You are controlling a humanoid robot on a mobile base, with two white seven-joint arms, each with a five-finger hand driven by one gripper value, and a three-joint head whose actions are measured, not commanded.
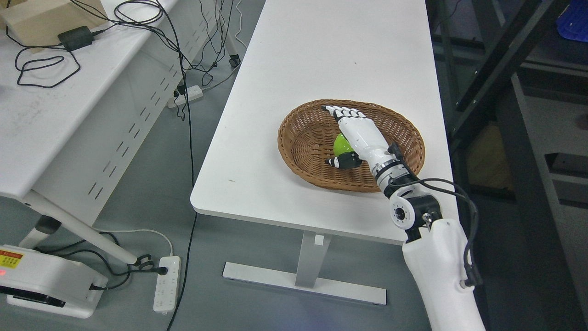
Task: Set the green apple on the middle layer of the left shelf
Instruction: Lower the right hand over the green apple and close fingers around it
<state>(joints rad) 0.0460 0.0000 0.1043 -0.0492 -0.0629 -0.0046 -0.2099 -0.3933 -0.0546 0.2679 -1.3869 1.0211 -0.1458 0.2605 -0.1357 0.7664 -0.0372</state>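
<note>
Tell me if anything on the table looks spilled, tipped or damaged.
Nothing stands out. The basket sits flat on the table, with the apple inside it under the right hand, whose fingers are extended. No spill or damage shows.

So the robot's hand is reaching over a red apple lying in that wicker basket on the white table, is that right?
Not quite. The head view shows the apple is green, not red. The rest holds: the right hand reaches over it with its fingers extended, and the apple lies in the wicker basket on the white table.
</note>
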